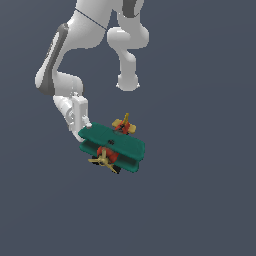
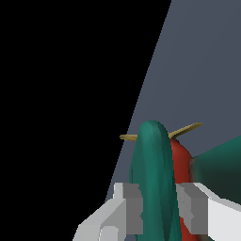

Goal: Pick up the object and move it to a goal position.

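Biplane (image 2: 153, 179) wing edge-on between closed jaws.

Biplane's (image 2: 153, 179) lower wing cut off by wrist view's edge — wheels hidden.

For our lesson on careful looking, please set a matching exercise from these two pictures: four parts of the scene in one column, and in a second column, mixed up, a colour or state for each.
Column one:
1. wings
2. propeller
3. body
4. gripper

Column two:
A. red
B. white and grey, with a finger on each side of a wing
C. teal-green
D. tan

Right pairs: 1-C, 2-D, 3-A, 4-B.

All four belong to one scene: the toy plane sits at the end of the arm, held by a wing.
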Tool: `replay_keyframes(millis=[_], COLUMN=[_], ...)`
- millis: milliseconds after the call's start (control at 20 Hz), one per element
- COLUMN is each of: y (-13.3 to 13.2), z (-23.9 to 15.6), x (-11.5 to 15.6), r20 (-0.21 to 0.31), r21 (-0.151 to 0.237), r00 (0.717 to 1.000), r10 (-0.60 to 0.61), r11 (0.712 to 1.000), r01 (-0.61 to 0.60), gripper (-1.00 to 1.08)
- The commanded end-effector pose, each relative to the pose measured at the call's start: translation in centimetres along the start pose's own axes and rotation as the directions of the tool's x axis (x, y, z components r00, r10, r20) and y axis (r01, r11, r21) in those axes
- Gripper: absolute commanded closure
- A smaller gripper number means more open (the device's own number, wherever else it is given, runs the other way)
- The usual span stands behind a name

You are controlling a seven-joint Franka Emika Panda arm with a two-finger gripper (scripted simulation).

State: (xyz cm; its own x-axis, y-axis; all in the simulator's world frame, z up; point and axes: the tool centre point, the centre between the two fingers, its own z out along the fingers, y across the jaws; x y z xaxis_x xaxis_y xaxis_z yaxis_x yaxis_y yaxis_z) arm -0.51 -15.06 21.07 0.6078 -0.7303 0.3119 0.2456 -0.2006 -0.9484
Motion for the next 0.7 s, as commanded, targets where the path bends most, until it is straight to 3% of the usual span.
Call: replay_keyframes(millis=[0, 650], y=[-2.0, -7.6], z=[-0.8, -3.6], x=[-0.5, -2.4], r20=[-0.001, -0.003], r21=[0.005, 0.008], r00=[1.0, 1.0], r10=[-0.004, -0.004], r11=[1.0, 1.0], r01=[0.004, 0.004], gripper=[1.08, 1.08])
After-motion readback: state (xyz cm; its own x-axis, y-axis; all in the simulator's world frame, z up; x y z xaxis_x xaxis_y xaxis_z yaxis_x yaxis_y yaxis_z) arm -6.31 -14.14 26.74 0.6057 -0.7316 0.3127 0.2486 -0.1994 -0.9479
